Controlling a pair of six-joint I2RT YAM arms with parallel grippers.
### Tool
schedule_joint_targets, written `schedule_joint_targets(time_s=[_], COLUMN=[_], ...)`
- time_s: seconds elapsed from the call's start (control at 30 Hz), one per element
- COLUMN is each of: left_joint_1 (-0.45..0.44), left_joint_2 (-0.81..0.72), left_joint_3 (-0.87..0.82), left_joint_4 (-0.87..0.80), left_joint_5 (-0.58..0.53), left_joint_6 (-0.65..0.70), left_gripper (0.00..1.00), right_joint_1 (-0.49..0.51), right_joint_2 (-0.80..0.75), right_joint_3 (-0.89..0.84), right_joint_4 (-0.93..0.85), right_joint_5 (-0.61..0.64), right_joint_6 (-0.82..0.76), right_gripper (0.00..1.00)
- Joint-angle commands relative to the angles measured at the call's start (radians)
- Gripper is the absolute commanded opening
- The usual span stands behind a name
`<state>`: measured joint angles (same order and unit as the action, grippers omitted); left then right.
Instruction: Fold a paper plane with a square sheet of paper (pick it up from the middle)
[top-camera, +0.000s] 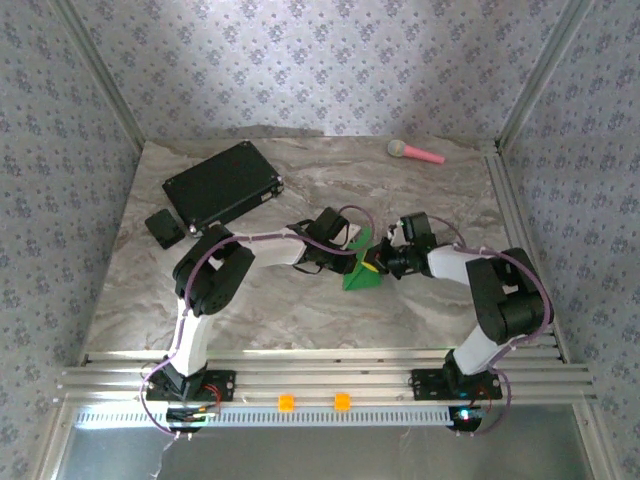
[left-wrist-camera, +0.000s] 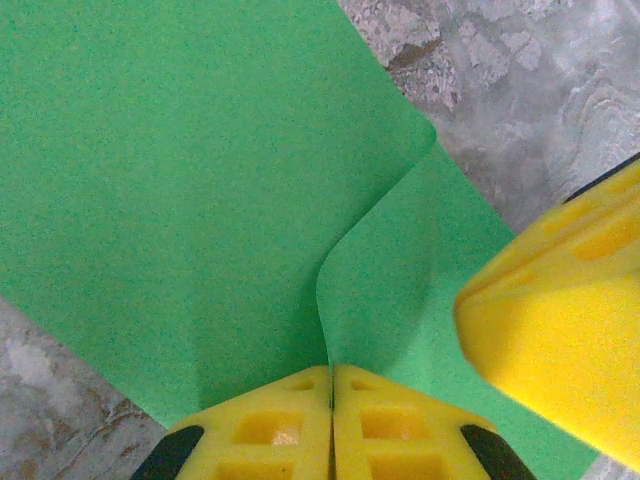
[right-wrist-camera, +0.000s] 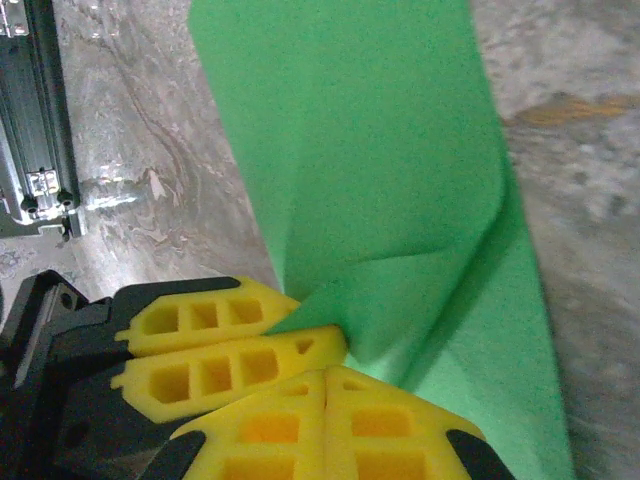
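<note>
Where it overlaps, green paper (left-wrist-camera: 150, 200) bows — unmarked

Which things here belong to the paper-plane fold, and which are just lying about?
Job: green paper sheet; left gripper, jaws shut on it; right gripper, jaws shut but empty.
Lying about: black case; small black box; pink-handled toy.

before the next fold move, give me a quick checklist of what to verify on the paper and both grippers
1. Left gripper shut on the green paper: ok.
2. Right gripper shut on the same paper: not ok, it is shut on nothing.
3. Fold pressed to a sharp crease: not ok, the folded edge looks rounded.
4. Paper edges lined up: cannot tell.
5. Room between the two grippers: not ok, they crowd each other.
6. Black case and pink toy away from the paper: ok.
</note>
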<state>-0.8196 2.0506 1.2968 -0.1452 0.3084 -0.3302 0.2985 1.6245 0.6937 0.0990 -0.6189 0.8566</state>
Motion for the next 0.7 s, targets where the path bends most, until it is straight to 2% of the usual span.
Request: schedule_joint_targets(time_s=[0.0,0.47,0.67], left_joint_1=[0.002,0.001,0.000], left_joint_2=[0.042,0.046,0.055], left_joint_3=[-0.012,-0.012,-0.004], left_joint_4=[-0.030,-0.037,-0.049], left_joint_5=[0.009,0.014,0.019], left_joint_6=[0.008,0.014,0.016], left_gripper=[0.08,0.08,0.08], right_joint_1=[0.013,-0.019,-0.025], right_joint_2=[0.030,0.086,0.052], right_joint_3=[0.039,-0.024,0.014], right_joint_4=[0.004,-0.035,-0.033], right_joint_5=[0.010,0.062,0.006], right_joint_6=[0.025,0.005,0.009], right_gripper=[0.02,0.01,0.02])
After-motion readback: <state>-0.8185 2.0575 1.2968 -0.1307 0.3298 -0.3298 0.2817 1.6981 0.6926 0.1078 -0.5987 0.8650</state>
